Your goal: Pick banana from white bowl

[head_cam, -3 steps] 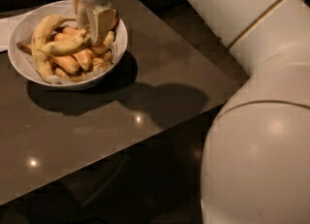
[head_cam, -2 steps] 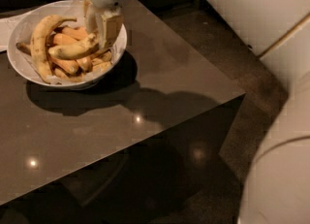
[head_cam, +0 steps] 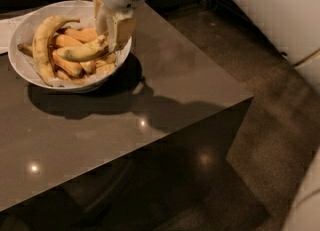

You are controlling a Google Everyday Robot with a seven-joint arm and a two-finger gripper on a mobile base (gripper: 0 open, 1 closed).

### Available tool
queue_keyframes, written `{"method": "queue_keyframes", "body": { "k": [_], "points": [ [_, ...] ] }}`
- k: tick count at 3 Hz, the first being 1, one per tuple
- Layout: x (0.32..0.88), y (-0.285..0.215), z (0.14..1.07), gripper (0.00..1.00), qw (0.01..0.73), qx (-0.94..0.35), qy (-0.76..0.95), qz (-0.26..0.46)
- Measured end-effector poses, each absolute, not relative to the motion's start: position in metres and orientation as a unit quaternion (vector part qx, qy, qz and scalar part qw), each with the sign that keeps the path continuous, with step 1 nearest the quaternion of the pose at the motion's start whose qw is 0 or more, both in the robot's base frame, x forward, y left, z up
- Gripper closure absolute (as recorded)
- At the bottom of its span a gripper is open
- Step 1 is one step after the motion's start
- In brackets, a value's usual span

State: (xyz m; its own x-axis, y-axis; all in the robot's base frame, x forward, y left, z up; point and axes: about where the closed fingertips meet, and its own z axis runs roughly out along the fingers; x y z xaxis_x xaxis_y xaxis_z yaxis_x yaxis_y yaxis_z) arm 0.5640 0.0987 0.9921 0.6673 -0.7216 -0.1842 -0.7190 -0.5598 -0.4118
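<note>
A flat white sheet (head_cam: 6,31) is seen at the far left edge, partly covered by a wide round plain white bowl (head_cam: 22,67). The bowl is set near the back left corner of a glossy dark grey-brown worktop (head_cam: 175,80), and its shadow is cast on the surface in front of it. Several bananas are piled in the bowl. A long, yellow, brown-spotted arched banana (head_cam: 41,45) is laid along the left side. Short orange-toned bananas (head_cam: 67,65) are heaped in the middle.

Across the top of the heap lies a long curved yellow banana with brown speckles and dark edges (head_cam: 80,52), inside the bowl, its right end raised toward the rim. That end is gripped by the claw (head_cam: 111,36), a white-bodied two-finger gripper reaching down from the top edge over the right side of the bowl. Its cream fingers (head_cam: 124,27) are closed narrowly on either side of the banana.

Small light spots are reflected on the worktop. To the right, a speckled dark floor (head_cam: 270,120) is shown, and the robot's smooth white body (head_cam: 270,10) fills the upper right corner.
</note>
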Motion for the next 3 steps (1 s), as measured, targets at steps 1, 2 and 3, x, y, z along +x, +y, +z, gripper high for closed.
{"method": "queue_keyframes", "body": {
  "k": [1, 2, 3],
  "points": [
    [0.541, 0.069, 1.006, 1.00, 0.244, -0.862, 0.444, -0.014],
    [0.519, 0.039, 1.018, 1.00, 0.256, -0.841, 0.476, -0.025],
    [0.516, 0.035, 1.019, 1.00, 0.256, -0.839, 0.479, -0.027]
  ]
}}
